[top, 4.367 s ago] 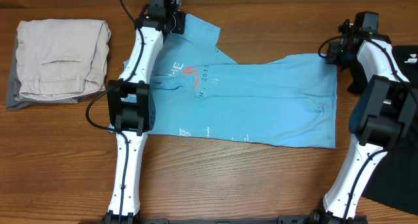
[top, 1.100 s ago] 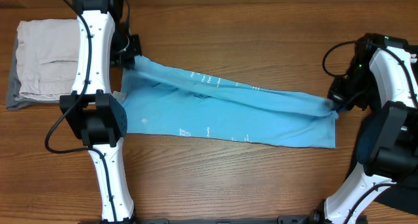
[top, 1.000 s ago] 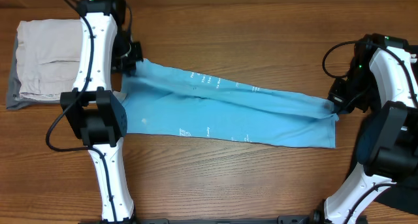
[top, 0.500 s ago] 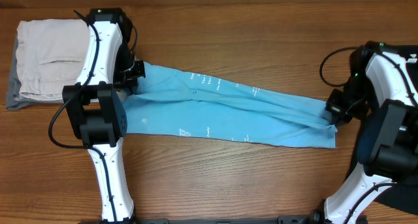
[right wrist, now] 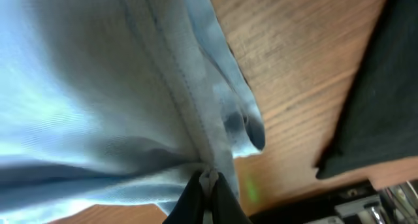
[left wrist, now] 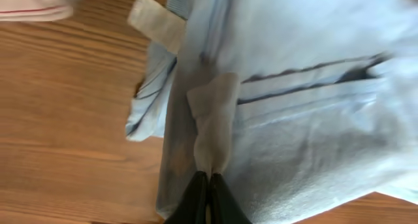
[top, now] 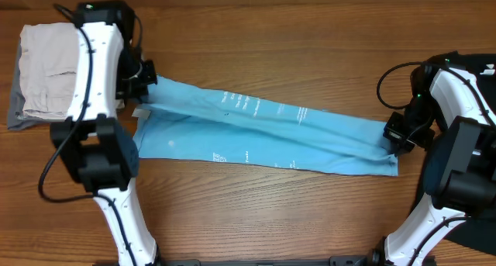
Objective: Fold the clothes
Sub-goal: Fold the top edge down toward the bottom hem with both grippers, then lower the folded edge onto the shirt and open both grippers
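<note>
The clothes, a light blue T-shirt (top: 263,130) with small white prints, lie as a long folded band across the wooden table. My left gripper (top: 146,86) is shut on the shirt's left end, and my right gripper (top: 394,139) is shut on its right end. The upper layer runs taut between the two. In the left wrist view the black fingertips (left wrist: 209,188) pinch a pale strip of the shirt (left wrist: 307,119). In the right wrist view my gripper (right wrist: 208,181) pinches a bunched hem of the blue fabric (right wrist: 98,87). The chest lettering is hidden.
A folded beige garment (top: 66,68) on a grey one lies at the far left, close to the left arm. Dark cloth (top: 484,64) lies at the right edge behind the right arm and appears beside the shirt (right wrist: 379,100) in the right wrist view.
The shirt lay spread flat earlier; both grippers have since drawn its far edge toward the near edge. In the last second the band narrowed and the right gripper moved slightly nearer, the left one to the left.
</note>
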